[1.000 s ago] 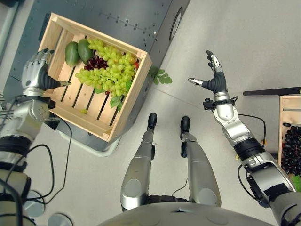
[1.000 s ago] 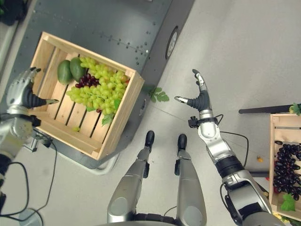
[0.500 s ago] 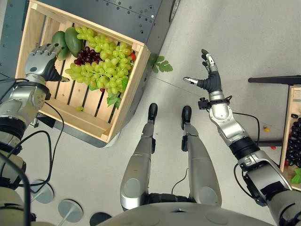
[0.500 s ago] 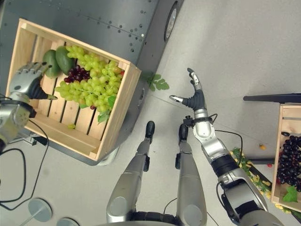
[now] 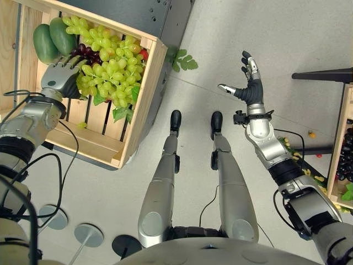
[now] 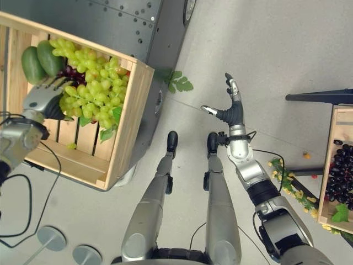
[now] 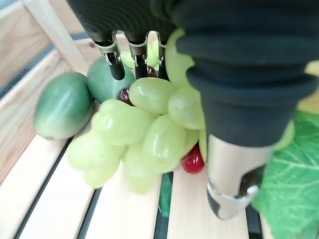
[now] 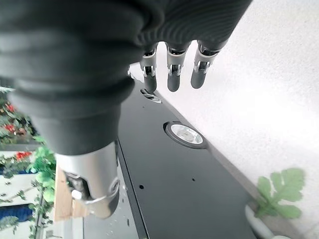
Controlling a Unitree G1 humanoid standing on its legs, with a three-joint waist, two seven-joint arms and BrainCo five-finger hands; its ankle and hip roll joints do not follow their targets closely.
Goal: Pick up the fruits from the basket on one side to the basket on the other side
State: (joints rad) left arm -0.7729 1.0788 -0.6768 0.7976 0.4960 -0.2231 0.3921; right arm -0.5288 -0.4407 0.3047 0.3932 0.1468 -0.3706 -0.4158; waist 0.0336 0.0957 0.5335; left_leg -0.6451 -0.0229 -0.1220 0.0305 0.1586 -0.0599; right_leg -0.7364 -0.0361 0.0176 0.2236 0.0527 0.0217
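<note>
A wooden crate [image 5: 140, 105] at the left holds a big bunch of green grapes [image 5: 113, 66], dark red grapes [image 5: 83, 51] and two green mangoes [image 5: 44, 41]. My left hand [image 5: 60, 77] is inside the crate at the bunch's left edge. In the left wrist view its straight fingers [image 7: 115, 59] lie over the green grapes [image 7: 139, 124] and its thumb [image 7: 229, 179] stands beside them, so the hand is open. My right hand [image 5: 251, 88] is raised over the floor, open and holding nothing. A second crate [image 5: 337, 143] with dark grapes [image 5: 345, 160] is at the right edge.
The left crate rests on a dark grey metal platform [image 5: 149, 14]. A green leaf [image 5: 185, 59] lies on the floor beside it. Small fruits and leaves [image 5: 298, 160] are scattered near the right crate, below a black bar [image 5: 322, 74]. Round stand bases [image 5: 88, 234] sit at lower left.
The view has shifted. My left hand has gone from the crate's left part onto the edge of the green grapes. The right hand stays raised and open.
</note>
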